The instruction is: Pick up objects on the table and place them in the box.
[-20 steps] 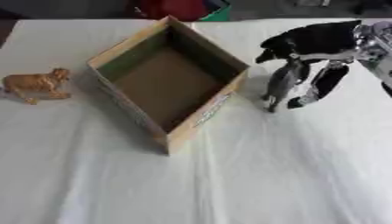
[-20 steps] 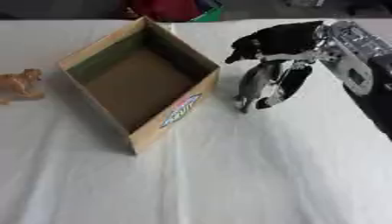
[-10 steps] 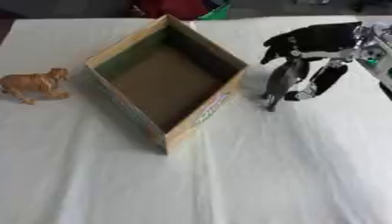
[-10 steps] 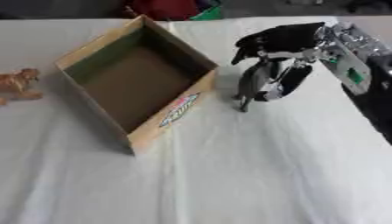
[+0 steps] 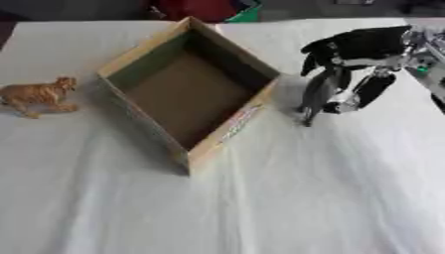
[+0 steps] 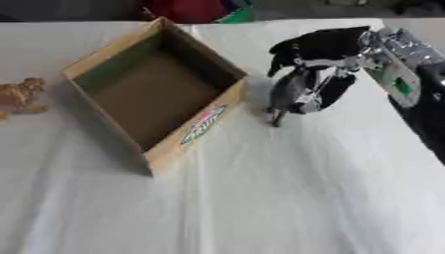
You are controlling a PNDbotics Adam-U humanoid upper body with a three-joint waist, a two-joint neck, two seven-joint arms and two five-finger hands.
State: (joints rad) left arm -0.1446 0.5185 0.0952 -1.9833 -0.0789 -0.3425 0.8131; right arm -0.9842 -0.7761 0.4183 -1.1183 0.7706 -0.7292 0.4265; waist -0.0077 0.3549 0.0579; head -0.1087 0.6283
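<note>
A tan animal figure [image 5: 37, 95] is standing on the white-clothed table [image 5: 260, 198] at far left, well apart from the box; its long axis is running left to right with the head end toward the box. The open cardboard box [image 5: 193, 89] is sitting left of centre, turned diamond-wise, one corner pointing at the near edge and its sides about equally long. A coloured label [image 6: 200, 126] is showing on its near right wall; the lettering cannot be read. Just right of the box, a grey elongated figure [image 5: 317, 93] is standing tilted, narrow end down on the cloth, upper end leaning away to the right. The right hand [image 5: 361, 49] is curling its fingers [image 5: 369, 89] around this figure from the right. Against the frame a second ago, figure and hand are sitting nearly unchanged, the lower finger tucked slightly inward. The left hand is not showing.
</note>
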